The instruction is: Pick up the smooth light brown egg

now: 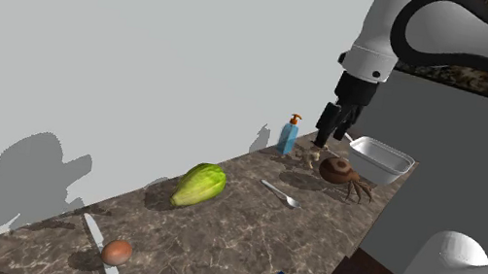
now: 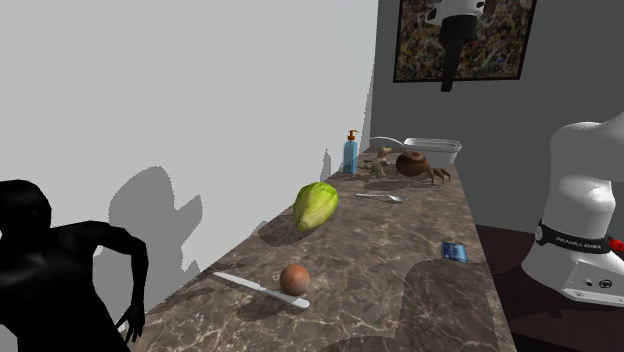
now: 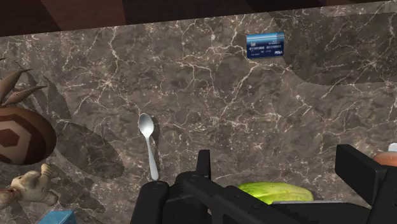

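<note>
My tool (image 3: 275,154): fingers apart. Smooth oval brown egg (image 1: 117,252), shoulder view's 7 o'clock, just beside knife (image 1: 92,229) on veined marble counter (image 1: 218,240).

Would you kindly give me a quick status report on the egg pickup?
Black gripper aloft, jaws open. Smooth brown egg untouched, far off, beside a pale knife. Green leafy vegetable lies between.

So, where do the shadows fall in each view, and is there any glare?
Shoulder view: the egg and the green vegetable cast shadows toward that view's left; a big shadow lies on the grey wall. Second exterior view: the same. Wrist view: soft dark bands cross the counter. No glare visible.
</note>
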`<state>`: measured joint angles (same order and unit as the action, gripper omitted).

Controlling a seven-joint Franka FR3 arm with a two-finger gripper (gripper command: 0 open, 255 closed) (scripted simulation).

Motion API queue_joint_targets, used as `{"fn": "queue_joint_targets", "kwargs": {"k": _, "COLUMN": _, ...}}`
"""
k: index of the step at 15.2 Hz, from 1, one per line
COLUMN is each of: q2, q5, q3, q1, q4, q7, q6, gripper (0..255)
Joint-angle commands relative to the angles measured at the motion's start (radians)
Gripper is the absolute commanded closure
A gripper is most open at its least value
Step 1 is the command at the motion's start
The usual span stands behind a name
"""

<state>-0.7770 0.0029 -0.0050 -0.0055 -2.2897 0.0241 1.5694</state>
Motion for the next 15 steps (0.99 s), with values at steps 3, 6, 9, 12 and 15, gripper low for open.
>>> {"fn": "queue_joint_targets", "kwargs": {"k": 3, "q2": 0.02, "q5": 0.016, "q3": 0.033, "q1": 0.012, "q4": -0.028, "q7": 0.03, "q6": 0.054, "gripper": 0}}
{"fn": "queue_joint_targets", "kwargs": {"k": 6, "q2": 0.06, "q5": 0.038, "q3": 0.084, "q1": 0.03, "q4": -0.061, "q7": 0.074, "q6": 0.136, "gripper": 0}}
{"fn": "queue_joint_targets", "kwargs": {"k": 9, "q2": 0.113, "q5": 0.056, "q3": 0.134, "q1": 0.046, "q4": -0.082, "q7": 0.119, "q6": 0.218, "gripper": 0}}
{"fn": "queue_joint_targets", "kwargs": {"k": 12, "q2": 0.177, "q5": 0.067, "q3": 0.186, "q1": 0.06, "q4": -0.092, "q7": 0.165, "q6": 0.301, "gripper": 0}}
{"fn": "queue_joint_targets", "kwargs": {"k": 15, "q2": 0.252, "q5": 0.07, "q3": 0.237, "q1": 0.071, "q4": -0.09, "q7": 0.213, "q6": 0.381, "gripper": 0}}
